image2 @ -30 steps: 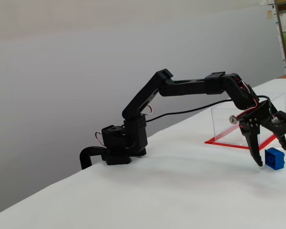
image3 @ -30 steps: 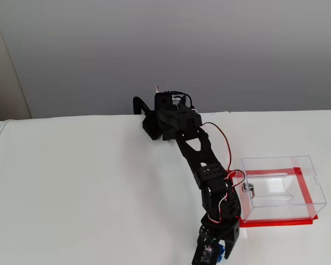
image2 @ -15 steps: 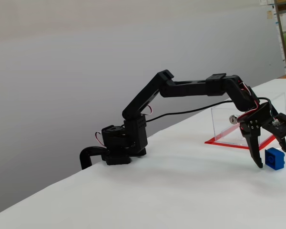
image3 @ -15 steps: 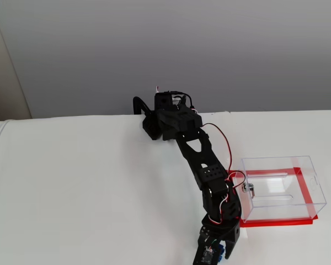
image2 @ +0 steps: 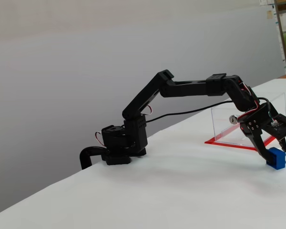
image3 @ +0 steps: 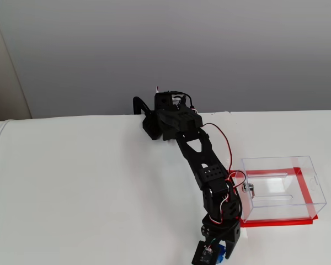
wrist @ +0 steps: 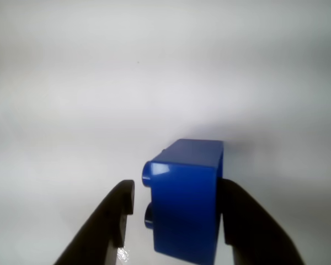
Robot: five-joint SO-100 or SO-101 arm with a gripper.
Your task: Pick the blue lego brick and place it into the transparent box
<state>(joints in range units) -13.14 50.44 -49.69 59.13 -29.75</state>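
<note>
Gripper [wrist: 174,221] fingers were seen on either side of the blue lego brick [wrist: 186,201] in the wrist view, the right one pressed flat on its smooth side, the left one just off the studded face, so not quite clamped yet, jaws only narrowly apart. After that, biggest stuff first: a plain grey wall [image2: 76,62] was seen behind everything, matte and featureless, with a bit of shelving at the top right corner of a fixed view. The table [image3: 71,193] was covered in something white and smooth, slightly glossy up close. The arm [image2: 190,88] was all black plastic, angular links with red and black wires looped at the joints, stretched out low from its clamped base. The transparent box [image3: 281,187] was sat just beside the wrist, clear hard walls, red rim at the bottom, small silver lock on one side. The brick was resting on the table outside the box, shiny, blocky, round studs facing sideways.
</note>
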